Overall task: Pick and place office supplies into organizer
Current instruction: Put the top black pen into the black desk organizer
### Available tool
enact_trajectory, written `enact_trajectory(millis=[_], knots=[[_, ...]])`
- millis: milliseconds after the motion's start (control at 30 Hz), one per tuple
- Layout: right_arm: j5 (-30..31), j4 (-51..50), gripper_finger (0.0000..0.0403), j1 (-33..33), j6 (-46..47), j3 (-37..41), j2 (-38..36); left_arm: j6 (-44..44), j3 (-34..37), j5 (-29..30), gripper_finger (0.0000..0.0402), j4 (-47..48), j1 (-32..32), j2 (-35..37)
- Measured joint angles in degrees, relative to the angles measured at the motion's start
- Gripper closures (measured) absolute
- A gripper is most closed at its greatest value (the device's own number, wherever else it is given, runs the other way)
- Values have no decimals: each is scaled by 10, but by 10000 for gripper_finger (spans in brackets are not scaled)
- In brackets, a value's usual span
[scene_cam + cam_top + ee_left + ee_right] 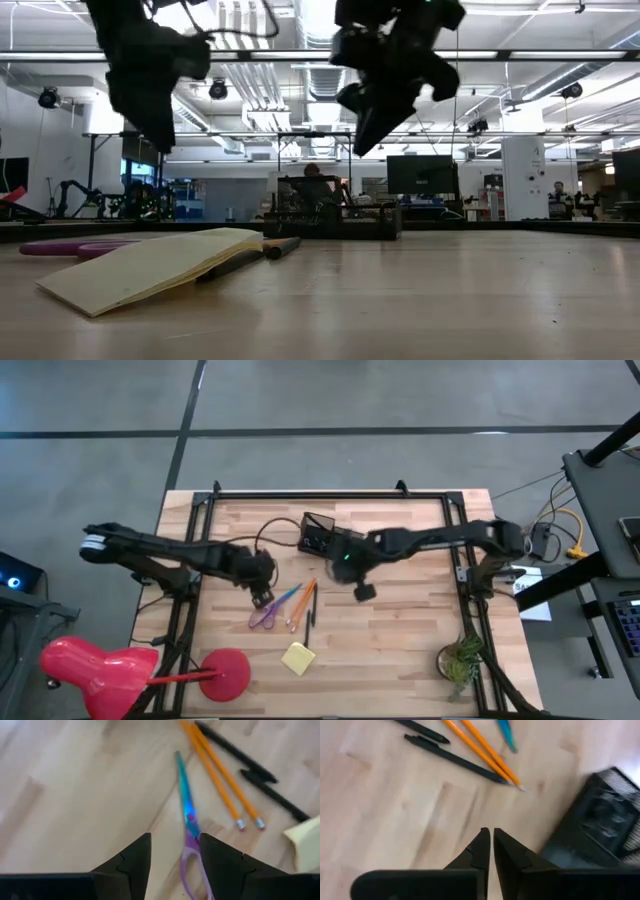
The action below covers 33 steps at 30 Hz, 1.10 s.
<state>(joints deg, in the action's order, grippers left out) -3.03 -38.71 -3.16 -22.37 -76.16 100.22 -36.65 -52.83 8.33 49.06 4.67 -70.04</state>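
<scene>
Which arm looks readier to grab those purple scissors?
The left. Its open claw hangs right over the scissors, fingers either side of the handle. The right claw is shut, nearer the organizer.

Bright ceiling strips (330, 25) glare from overhead — arms show as black silhouettes. Both wrist views are soft, the scissors (189, 827) blurred near the fingers.

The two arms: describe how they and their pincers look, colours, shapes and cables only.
Both arms are dark, slim and jointed. The left arm has a white band at its outer end; the right arm shows a small green light near the wrist. A dark cable loops by the left wrist. The left pincer and right pincer have black, wedge-shaped fingers.
</scene>
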Motion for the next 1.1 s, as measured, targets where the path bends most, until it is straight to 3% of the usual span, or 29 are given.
enact_trajectory(millis=[167, 400, 633, 800, 1100], knots=[[5, -13, 357, 25, 73, -76, 79, -37, 75, -61, 249, -63, 12, 21], [17, -43, 307, 40, 126, -157, 131, -30, 129, -63, 249, -64, 45, 28], [38, -70, 269, 81, -8, -182, 150, -16, 130, -49, 249, -71, 57, 27], [47, -60, 251, 88, -135, -151, 151, -18, 131, -50, 249, -71, 59, 27], [42, -40, 259, 86, -270, -155, 211, -19, 133, -45, 249, -112, 59, 27]])
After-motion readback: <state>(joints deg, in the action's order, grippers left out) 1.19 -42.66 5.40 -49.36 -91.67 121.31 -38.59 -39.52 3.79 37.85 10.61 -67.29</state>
